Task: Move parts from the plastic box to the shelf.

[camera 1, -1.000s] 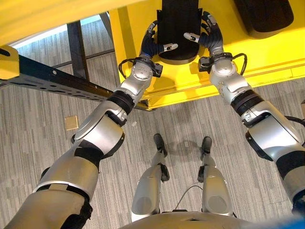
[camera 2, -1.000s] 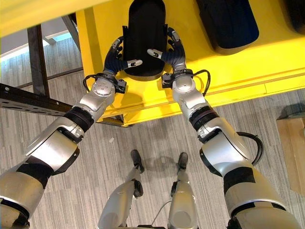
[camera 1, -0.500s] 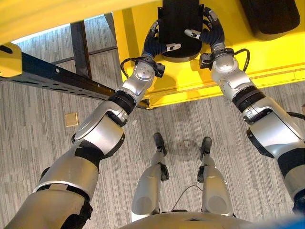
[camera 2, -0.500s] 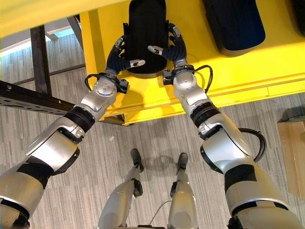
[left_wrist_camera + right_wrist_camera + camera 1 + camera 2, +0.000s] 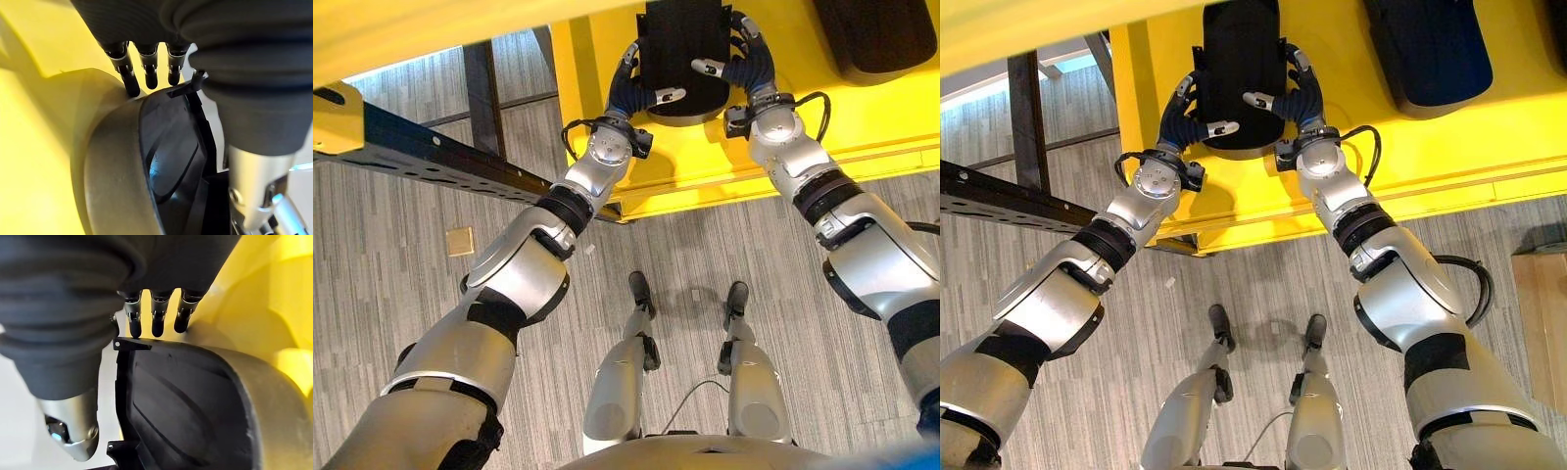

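Both your hands, left hand (image 5: 634,93) and right hand (image 5: 747,69), fingers spread, flank black part (image 5: 1237,73) near yellow shelf (image 5: 862,108) front edge.

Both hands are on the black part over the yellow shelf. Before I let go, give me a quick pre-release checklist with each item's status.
1. Left hand open beside the black part on its left side: ok.
2. Right hand open at its right side: ok.
3. Part lies over the yellow shelf, not past its front edge: ok.
4. Part's underside resting flat on the shelf: cannot tell, contact is hidden.
5. Clear of the neighbouring black part: ok, a yellow gap shows between them.
6. Fingers free to pull back without snagging the part's rim: cannot tell.
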You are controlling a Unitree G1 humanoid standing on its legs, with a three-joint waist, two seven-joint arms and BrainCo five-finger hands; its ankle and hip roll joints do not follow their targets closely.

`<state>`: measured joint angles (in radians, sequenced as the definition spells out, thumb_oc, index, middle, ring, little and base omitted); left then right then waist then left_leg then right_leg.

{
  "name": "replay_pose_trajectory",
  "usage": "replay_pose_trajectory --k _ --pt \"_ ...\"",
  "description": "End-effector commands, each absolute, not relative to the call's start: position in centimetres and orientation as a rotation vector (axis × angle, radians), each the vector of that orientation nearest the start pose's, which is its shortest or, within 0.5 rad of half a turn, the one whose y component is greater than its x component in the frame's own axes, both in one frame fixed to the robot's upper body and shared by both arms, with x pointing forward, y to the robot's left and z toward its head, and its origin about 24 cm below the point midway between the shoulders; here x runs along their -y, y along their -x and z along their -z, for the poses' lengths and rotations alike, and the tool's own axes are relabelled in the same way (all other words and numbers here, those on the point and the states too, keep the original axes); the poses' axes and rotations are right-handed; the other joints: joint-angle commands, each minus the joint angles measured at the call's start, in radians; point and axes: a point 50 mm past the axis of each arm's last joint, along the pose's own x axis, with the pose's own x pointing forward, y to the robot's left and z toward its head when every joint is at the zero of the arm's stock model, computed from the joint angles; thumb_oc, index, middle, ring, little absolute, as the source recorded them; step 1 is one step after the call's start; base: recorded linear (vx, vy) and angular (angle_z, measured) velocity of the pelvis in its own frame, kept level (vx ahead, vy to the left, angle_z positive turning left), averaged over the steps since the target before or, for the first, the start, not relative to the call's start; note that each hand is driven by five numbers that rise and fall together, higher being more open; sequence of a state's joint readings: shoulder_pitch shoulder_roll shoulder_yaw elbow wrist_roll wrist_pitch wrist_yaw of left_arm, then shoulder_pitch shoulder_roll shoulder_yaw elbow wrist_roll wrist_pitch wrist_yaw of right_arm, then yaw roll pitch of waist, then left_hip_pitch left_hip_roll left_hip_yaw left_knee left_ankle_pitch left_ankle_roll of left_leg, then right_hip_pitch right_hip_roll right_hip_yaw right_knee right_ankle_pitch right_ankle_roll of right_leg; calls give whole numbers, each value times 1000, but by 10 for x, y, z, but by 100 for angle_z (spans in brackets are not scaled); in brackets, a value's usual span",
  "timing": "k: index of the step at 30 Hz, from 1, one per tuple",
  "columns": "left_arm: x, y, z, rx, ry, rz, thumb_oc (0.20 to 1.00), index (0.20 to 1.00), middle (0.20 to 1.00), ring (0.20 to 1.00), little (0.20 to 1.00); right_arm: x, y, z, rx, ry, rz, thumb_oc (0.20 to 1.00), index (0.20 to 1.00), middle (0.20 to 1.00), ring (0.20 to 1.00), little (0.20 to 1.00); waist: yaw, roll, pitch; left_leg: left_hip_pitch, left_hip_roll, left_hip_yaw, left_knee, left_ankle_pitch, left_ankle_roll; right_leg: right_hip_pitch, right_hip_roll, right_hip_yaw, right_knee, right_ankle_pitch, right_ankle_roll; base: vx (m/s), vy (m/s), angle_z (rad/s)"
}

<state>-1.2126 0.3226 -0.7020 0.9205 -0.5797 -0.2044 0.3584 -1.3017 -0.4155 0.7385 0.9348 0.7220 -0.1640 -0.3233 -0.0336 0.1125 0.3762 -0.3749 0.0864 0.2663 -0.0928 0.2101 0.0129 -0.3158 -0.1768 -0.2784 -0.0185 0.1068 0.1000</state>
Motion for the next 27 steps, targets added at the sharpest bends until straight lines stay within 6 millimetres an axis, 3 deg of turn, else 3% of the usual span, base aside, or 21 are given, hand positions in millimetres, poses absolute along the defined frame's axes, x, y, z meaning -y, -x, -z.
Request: replay_pose_trajectory --k 1,16,17,19,27 --pt "-56 -405 -253 471 -218 162 1000 1000 1000 1000 1000 62 -403 -325 580 254 -150 1000 1000 1000 1000 1000 46 -73 16 77 32 25 9 -31 -100 33 -35 47 130 -61 46 9 2 9" --pt "-59 -401 -249 480 -174 169 1000 1000 1000 1000 1000 50 -398 -326 604 267 -191 1000 1000 1000 1000 1000 58 -75 14 88 30 16 9 -35 -97 41 -33 37 138 -70 43 0 2 3" --pt "-59 -401 -249 482 -174 169 1000 1000 1000 1000 1000 50 -398 -326 605 267 -192 1000 1000 1000 1000 1000 59 -73 17 79 34 26 8 -17 -87 32 -31 30 136 -53 33 0 4 4" --pt "-62 -402 -251 486 -177 159 1000 1000 1000 1000 1000 50 -397 -328 614 263 -190 1000 1000 1000 1000 1000 60 -76 13 90 30 16 8 -36 -96 41 -33 38 141 -72 42 32 4 6" --pt "-77 -404 -264 516 -177 121 1000 1000 1000 1000 1000 58 -392 -347 694 354 -144 1000 1000 1000 1000 1000 62 -71 5 97 34 27 6 -22 -87 46 -30 31 138 -55 36 -26 2 2"
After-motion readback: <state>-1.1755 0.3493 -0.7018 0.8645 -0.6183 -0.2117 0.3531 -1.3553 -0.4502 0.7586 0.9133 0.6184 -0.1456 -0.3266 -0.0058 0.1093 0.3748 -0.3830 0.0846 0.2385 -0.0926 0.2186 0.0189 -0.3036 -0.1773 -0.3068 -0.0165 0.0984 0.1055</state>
